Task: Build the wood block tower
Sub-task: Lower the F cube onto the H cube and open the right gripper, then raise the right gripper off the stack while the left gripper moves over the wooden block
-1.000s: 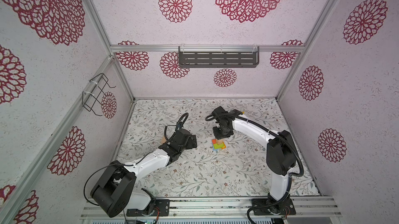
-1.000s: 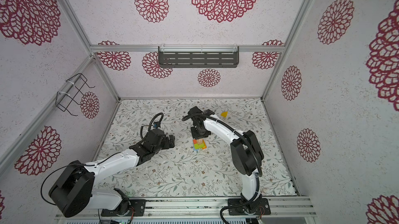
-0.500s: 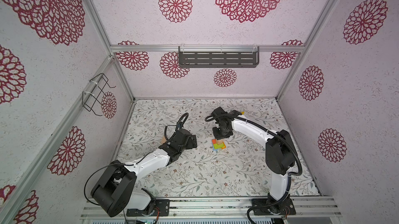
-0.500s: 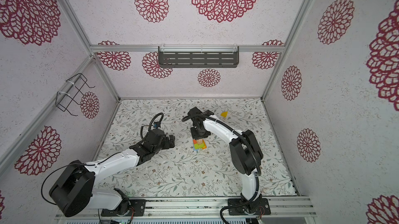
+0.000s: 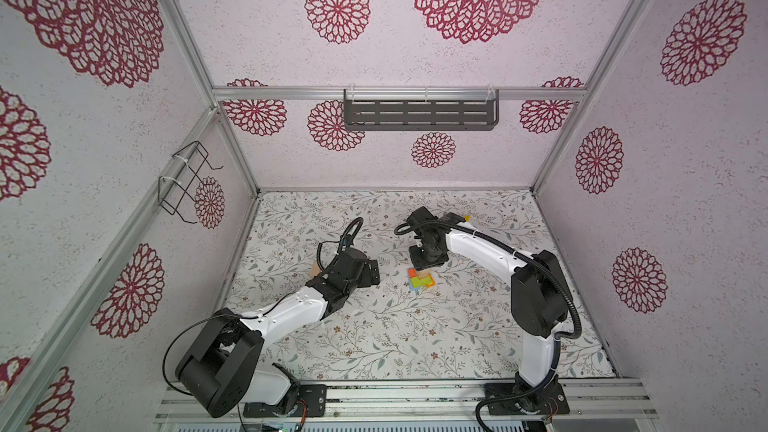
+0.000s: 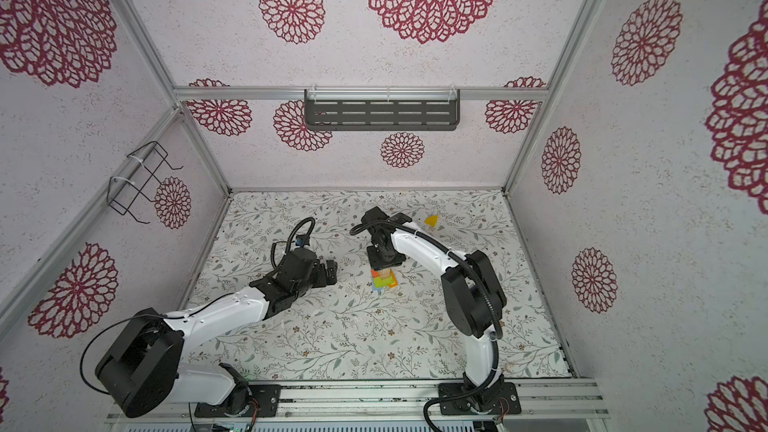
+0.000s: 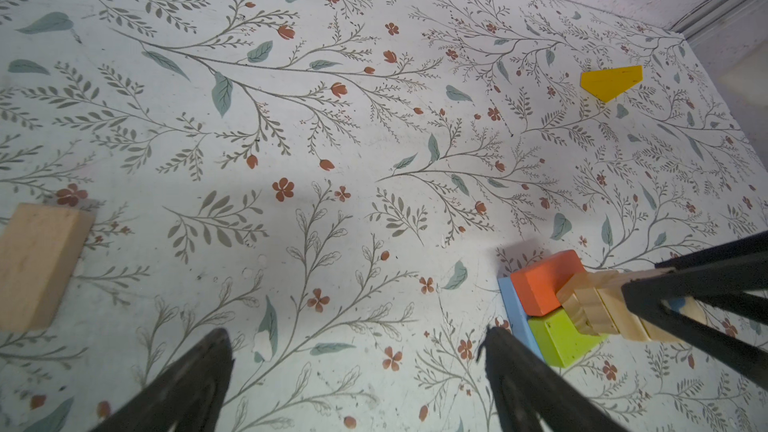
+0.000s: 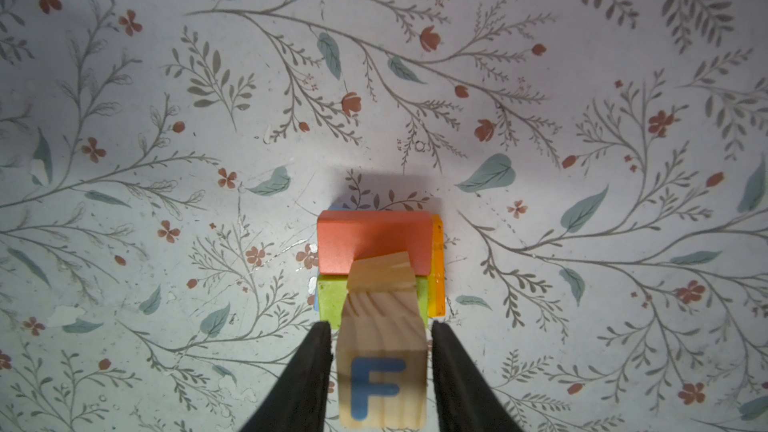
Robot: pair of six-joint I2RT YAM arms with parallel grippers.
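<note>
Cube (image 8: 382, 367) lettered F in right wrist view, unreadable from above

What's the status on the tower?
Left gripper open, empty. Right gripper open, straddling F cube atop tower. Tan block, yellow block loose, clear of it.

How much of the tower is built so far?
Done: coloured blocks and a tan piece are stacked. In hand: the right gripper straddles the F cube on top, jaws slightly off it. To do: a yellow block and a tan block lie loose.
</note>
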